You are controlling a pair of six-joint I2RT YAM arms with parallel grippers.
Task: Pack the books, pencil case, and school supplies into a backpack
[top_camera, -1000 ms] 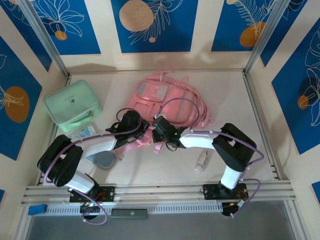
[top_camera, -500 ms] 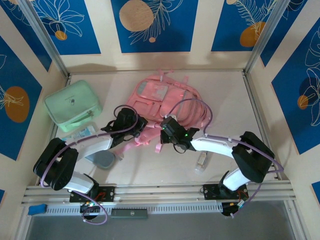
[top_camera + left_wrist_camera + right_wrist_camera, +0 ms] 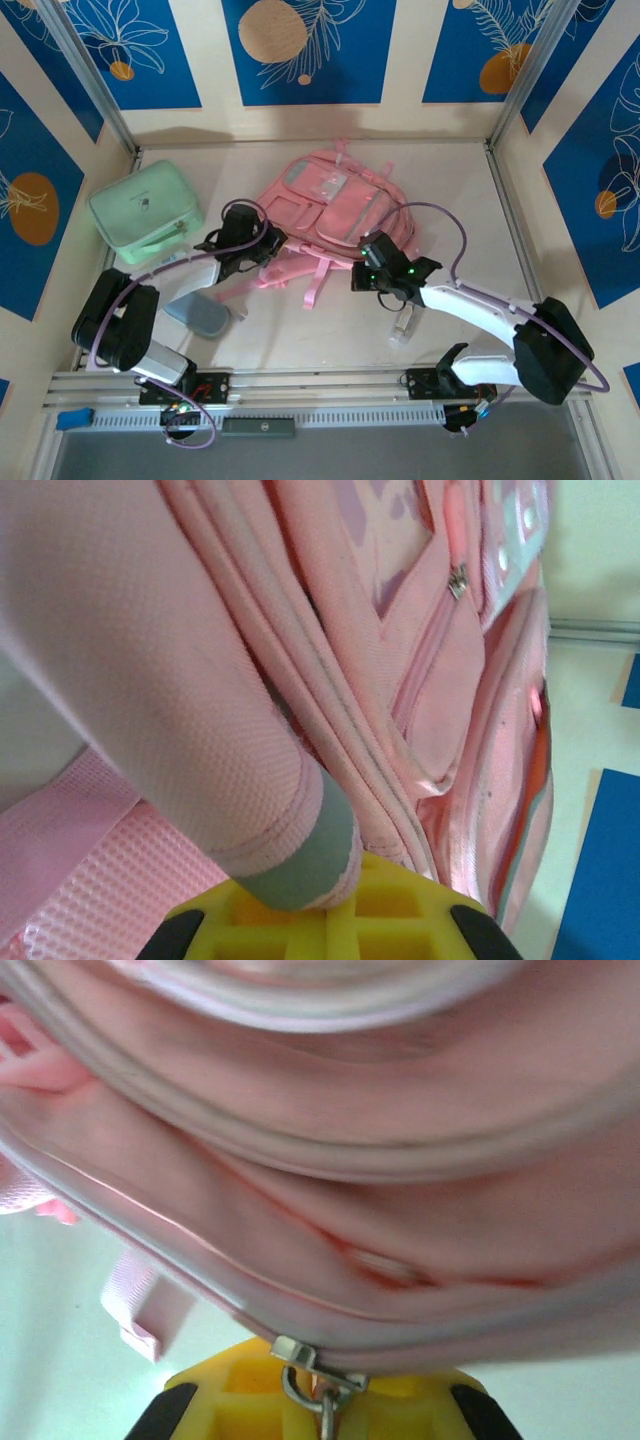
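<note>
Blurry backpack [image 3: 330,1170], cropped at edges

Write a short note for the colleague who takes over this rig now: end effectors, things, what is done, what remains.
Left end effector: shut on a grey-trimmed part of the backpack.
Right end effector: shut on a zipper pull at the backpack's near edge.
Things: the backpack lies in the middle of the table; the pencil case and the clear bottle lie beside it, not inside.
Done: both grips set, apparently for unzipping.
To do: open the zip, then pack the pencil case and clear bottle.
</note>
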